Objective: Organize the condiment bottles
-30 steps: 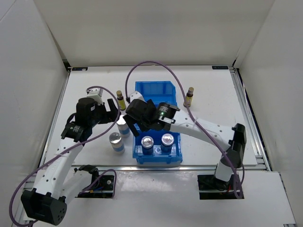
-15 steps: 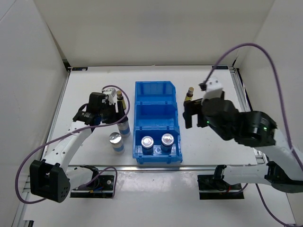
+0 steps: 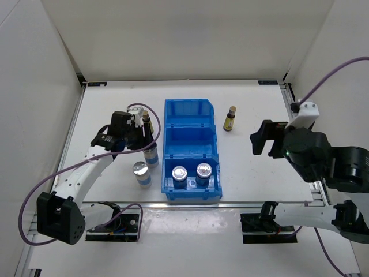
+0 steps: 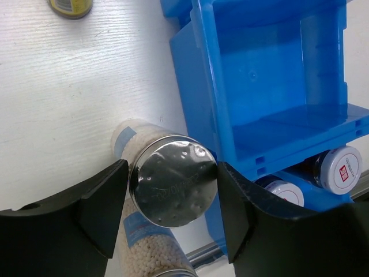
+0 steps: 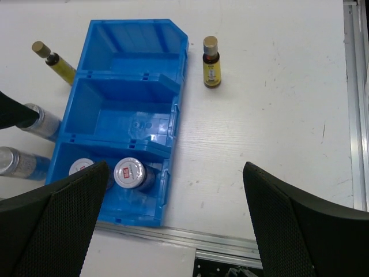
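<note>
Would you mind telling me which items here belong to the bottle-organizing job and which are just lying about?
Part of the job:
blue bin, probably the bottles' holder; jar between the left gripper's fingers; loose jar beside it; two binned jars, near compartment; left brown bottle; right brown bottle.

Just lying about:
only purple cables.

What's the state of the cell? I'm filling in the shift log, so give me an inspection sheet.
Surface: white table, no spills seen.
Job's things: two jars in the bin, near compartment; two more on the table left of it; brown bottles, one each side of the bin.
Clutter: nothing seen.
Grippers: left gripper straddles a jar's lid, grip unclear; right gripper open, empty, raised.
Cables: purple cables loop off both arms.
Surroundings: white walls.
</note>
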{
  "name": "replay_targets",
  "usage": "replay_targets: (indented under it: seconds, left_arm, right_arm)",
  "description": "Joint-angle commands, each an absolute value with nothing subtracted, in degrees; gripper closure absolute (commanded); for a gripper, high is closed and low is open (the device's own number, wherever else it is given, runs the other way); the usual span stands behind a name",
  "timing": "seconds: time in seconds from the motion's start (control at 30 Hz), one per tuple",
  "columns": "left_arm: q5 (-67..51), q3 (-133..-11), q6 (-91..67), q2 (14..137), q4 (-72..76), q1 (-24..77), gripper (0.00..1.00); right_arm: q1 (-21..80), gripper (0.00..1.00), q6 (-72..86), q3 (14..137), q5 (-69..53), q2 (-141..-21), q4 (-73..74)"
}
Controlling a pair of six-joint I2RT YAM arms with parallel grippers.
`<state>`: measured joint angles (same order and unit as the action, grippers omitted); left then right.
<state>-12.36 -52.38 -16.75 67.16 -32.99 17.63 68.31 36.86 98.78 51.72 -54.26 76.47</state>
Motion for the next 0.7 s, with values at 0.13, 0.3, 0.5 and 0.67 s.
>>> replay_targets:
  seconds: [0.13,0.3,0.5,0.67]
  left_arm:
    - [-7.66,-54.93,-15.56,68.29,-35.77,20.29,0.11]
    - [-3.78,-56.07,-15.56,69.34,-37.61,22.94,0.07]
    - [-0.27,-56.6,-16.08,71.8,-38.76,24.08,0.16]
    - [1.84,-58.27,-16.08,71.28,-39.81,24.08,0.48]
  right_arm:
    - [68.29,0.0,41.22,94.49,54.84,-49.22,93.52]
    - [68.29,0.0,40.7,93.34,55.37,-49.22,93.52]
    - [68.29,0.0,40.69,90.88,56.51,-48.7,93.52]
    - [68.29,0.0,41.84,87.9,57.65,-46.33,93.52]
